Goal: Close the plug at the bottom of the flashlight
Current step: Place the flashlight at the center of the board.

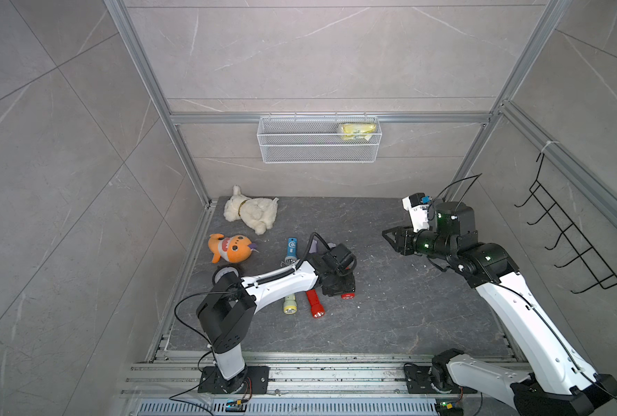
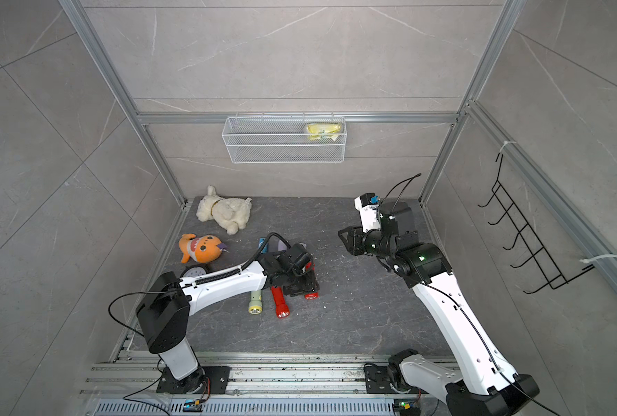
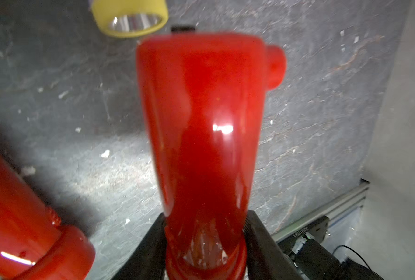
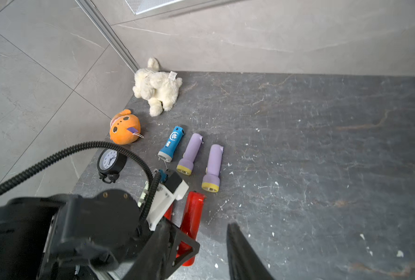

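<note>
The red flashlight (image 3: 201, 121) is clamped at its near end by the left gripper (image 3: 205, 218). It's glossy, and a small red nub (image 3: 275, 65) is seen sticking out near the far end. In both top views it's mostly hidden under the left arm (image 1: 281, 281), over the dark table (image 1: 407, 306), just beside another red flashlight (image 1: 314, 304). The right gripper (image 4: 208, 242) is spread apart with nothing in it. Two purple flashlights (image 4: 191, 152) are shown plainly only by the right wrist view.

I read the red flashlight (image 3: 201, 133) as glossy, smooth plastic, throwing hard highlights. The second red flashlight (image 3: 19, 218) beside it has the same gloss. The yellow flashlight (image 3: 128, 17) near it: duller plastic, mirror-bright reflector. The table (image 4: 322, 145) under it: dark, matt, stone-like, veined, pale flecks. Well beyond it, the toy dog (image 4: 156, 87) is fuzzy cream cloth; the wall basket (image 1: 317, 151) looks like white-coated wire mesh.
</note>
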Motion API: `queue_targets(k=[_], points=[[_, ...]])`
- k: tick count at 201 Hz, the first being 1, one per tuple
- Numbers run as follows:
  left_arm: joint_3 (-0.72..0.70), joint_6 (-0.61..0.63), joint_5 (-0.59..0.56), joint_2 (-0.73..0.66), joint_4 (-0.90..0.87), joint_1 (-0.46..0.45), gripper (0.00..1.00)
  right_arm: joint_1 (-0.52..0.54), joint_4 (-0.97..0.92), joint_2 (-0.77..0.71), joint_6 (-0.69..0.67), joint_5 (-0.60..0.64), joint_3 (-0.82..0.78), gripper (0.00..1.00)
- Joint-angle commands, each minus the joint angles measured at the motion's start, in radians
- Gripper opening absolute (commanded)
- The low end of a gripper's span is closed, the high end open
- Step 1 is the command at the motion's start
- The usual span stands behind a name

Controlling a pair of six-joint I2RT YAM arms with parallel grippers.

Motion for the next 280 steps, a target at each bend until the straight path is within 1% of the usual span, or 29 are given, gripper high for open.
queue_targets(k=[1, 19, 42, 68, 86, 95, 107, 129, 136, 142, 145, 151, 154, 155, 156, 157, 158, 159, 161, 172, 184, 199, 214, 234, 239, 245, 254, 271, 280], points=[[-0.015, -0.141, -0.064, -0.002, -0.059, -0.049, 0.00, 0.004, -0.039, -0.052, 0.036, 0.005, -0.026, 0.42], [-0.048, -0.199, -0.069, 0.019, -0.056, -0.053, 0.00, 0.002, -0.060, -0.073, 0.039, -0.005, -0.039, 0.42], [-0.034, -0.213, -0.067, 0.074, -0.073, -0.053, 0.00, 0.003, -0.081, -0.108, 0.035, 0.002, -0.053, 0.42], [0.027, -0.198, -0.049, 0.141, -0.118, -0.050, 0.00, 0.003, -0.083, -0.133, 0.029, 0.018, -0.073, 0.44], [0.053, -0.170, -0.009, 0.173, -0.123, -0.049, 0.00, 0.003, -0.090, -0.131, 0.024, 0.028, -0.079, 0.44], [0.059, -0.165, 0.011, 0.188, -0.125, -0.047, 0.12, 0.003, -0.089, -0.128, 0.022, 0.027, -0.083, 0.44], [0.045, -0.162, 0.043, 0.195, -0.103, -0.039, 0.25, 0.003, -0.084, -0.128, 0.022, 0.030, -0.090, 0.44], [0.001, -0.186, 0.070, 0.175, -0.075, -0.033, 0.53, 0.003, -0.073, -0.128, 0.020, 0.045, -0.099, 0.46], [-0.010, -0.180, 0.070, 0.160, -0.073, -0.033, 0.71, 0.003, -0.074, -0.126, 0.018, 0.049, -0.099, 0.47], [-0.020, -0.178, 0.069, 0.145, -0.078, -0.032, 0.96, 0.003, -0.078, -0.124, 0.016, 0.055, -0.097, 0.49], [-0.021, -0.178, 0.067, 0.136, -0.082, -0.033, 0.99, 0.004, -0.080, -0.123, 0.015, 0.059, -0.096, 0.49], [-0.031, -0.172, 0.065, 0.113, -0.085, -0.033, 1.00, 0.003, -0.084, -0.118, 0.015, 0.067, -0.094, 0.52], [-0.035, -0.169, 0.064, 0.100, -0.088, -0.033, 1.00, 0.004, -0.085, -0.116, 0.015, 0.072, -0.093, 0.56], [-0.036, -0.169, 0.064, 0.096, -0.090, -0.034, 1.00, 0.003, -0.086, -0.116, 0.015, 0.074, -0.093, 0.65], [-0.037, -0.169, 0.062, 0.091, -0.092, -0.034, 1.00, 0.003, -0.086, -0.115, 0.015, 0.076, -0.093, 0.81], [-0.038, -0.169, 0.059, 0.086, -0.096, -0.034, 1.00, 0.003, -0.085, -0.115, 0.015, 0.079, -0.093, 0.90], [-0.039, -0.169, 0.057, 0.081, -0.099, -0.035, 1.00, 0.003, -0.085, -0.114, 0.015, 0.082, -0.093, 0.95], [-0.040, -0.169, 0.055, 0.075, -0.101, -0.035, 1.00, 0.003, -0.086, -0.114, 0.015, 0.084, -0.092, 0.97], [-0.040, -0.169, 0.050, 0.065, -0.109, -0.035, 1.00, 0.003, -0.087, -0.112, 0.017, 0.090, -0.091, 0.99], [-0.041, -0.155, 0.010, 0.001, -0.148, -0.034, 1.00, 0.003, -0.093, -0.110, 0.024, 0.134, -0.087, 0.99], [-0.026, -0.138, -0.065, -0.075, -0.206, -0.032, 1.00, 0.001, -0.093, -0.112, 0.025, 0.171, -0.082, 1.00], [0.020, -0.095, -0.206, -0.175, -0.291, -0.031, 1.00, 0.003, -0.083, -0.124, 0.024, 0.216, -0.074, 1.00], [0.076, -0.020, -0.368, -0.274, -0.347, -0.020, 1.00, 0.003, -0.059, -0.138, 0.012, 0.261, -0.072, 1.00], [0.127, 0.090, -0.560, -0.404, -0.363, 0.041, 1.00, 0.003, -0.017, -0.135, -0.041, 0.304, -0.082, 1.00], [0.128, 0.132, -0.612, -0.438, -0.345, 0.063, 1.00, 0.002, -0.023, -0.124, -0.045, 0.333, -0.077, 1.00], [0.119, 0.185, -0.646, -0.480, -0.307, 0.091, 1.00, 0.002, -0.027, -0.112, -0.050, 0.361, -0.076, 1.00], [0.093, 0.277, -0.684, -0.545, -0.235, 0.129, 1.00, 0.002, -0.014, -0.098, -0.045, 0.443, -0.086, 1.00], [-0.019, 0.503, -0.691, -0.673, -0.001, 0.208, 1.00, 0.002, 0.071, -0.102, -0.046, 0.589, -0.168, 1.00], [-0.090, 0.542, -0.763, -0.737, 0.096, 0.257, 1.00, -0.001, 0.150, -0.104, -0.079, 0.620, -0.225, 1.00]])
